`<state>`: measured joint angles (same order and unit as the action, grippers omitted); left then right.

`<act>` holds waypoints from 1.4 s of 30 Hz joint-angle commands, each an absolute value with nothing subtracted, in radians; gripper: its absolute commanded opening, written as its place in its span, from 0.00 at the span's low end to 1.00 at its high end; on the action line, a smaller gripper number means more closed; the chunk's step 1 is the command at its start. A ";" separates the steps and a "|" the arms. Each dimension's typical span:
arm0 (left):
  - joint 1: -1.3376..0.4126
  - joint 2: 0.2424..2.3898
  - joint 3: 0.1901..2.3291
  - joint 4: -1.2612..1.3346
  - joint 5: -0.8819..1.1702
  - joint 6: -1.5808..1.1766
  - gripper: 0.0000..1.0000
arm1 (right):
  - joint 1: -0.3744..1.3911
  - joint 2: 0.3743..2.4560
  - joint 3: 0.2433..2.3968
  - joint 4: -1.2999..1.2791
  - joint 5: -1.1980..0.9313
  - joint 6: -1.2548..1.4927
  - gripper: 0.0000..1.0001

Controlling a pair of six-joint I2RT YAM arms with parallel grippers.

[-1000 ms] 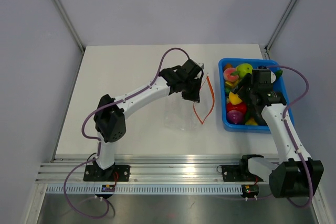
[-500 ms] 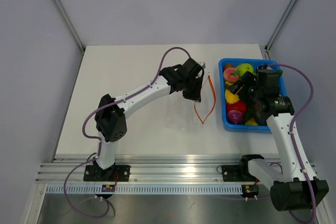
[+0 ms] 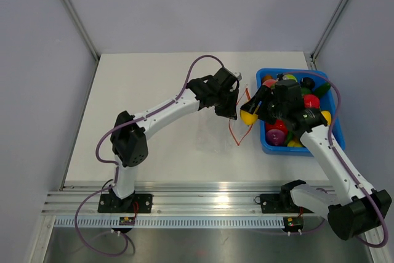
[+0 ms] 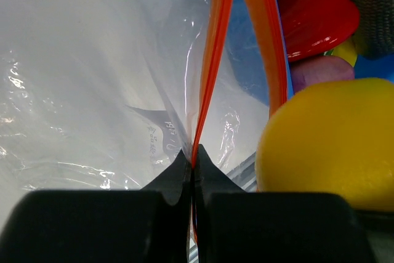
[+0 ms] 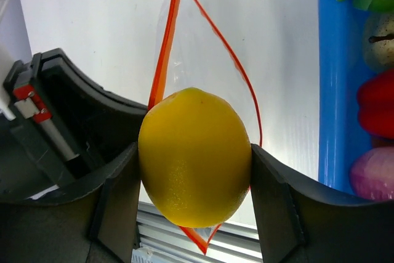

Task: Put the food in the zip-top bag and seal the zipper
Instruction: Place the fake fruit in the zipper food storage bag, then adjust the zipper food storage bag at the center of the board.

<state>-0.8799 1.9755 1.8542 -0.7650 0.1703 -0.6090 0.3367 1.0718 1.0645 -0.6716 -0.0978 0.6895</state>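
Observation:
The clear zip-top bag (image 3: 212, 132) lies mid-table with its orange-red zipper (image 3: 237, 132) gaping toward the right. My left gripper (image 3: 226, 110) is shut on one side of the zipper (image 4: 212, 72) and holds the mouth open. My right gripper (image 3: 251, 115) is shut on a yellow lemon (image 3: 248, 116) and holds it just above the bag's mouth. In the right wrist view the lemon (image 5: 194, 155) sits between both fingers over the open zipper loop (image 5: 237, 69). The lemon also shows in the left wrist view (image 4: 329, 143).
A blue bin (image 3: 329, 143) at the right holds several toy fruits and vegetables: red (image 3: 311, 101), purple (image 3: 275, 138), green and yellow. The bin's wall (image 5: 329, 78) is just right of the bag. The metal rail (image 3: 209, 201) runs along the near edge.
My right gripper lifted the lemon out of the blue bin and carried it left to the bag's mouth. The left gripper has kept its hold on the zipper.

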 commanded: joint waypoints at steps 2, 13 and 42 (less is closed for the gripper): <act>-0.879 1.887 1.839 -0.719 0.218 -0.603 0.00 | 0.354 1.101 1.072 -0.614 -0.078 0.696 0.66; -0.867 1.853 1.801 -0.655 0.319 -0.635 0.00 | 0.356 1.100 1.130 -0.702 -0.032 0.652 0.91; -0.824 1.761 1.721 -0.656 0.345 -0.604 0.00 | 0.354 1.115 1.025 -0.687 -0.006 0.658 0.01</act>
<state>-0.8330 1.8183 1.7226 -0.6601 0.3298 -0.6285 0.3485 1.1202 1.0122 -0.7284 0.0040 0.6590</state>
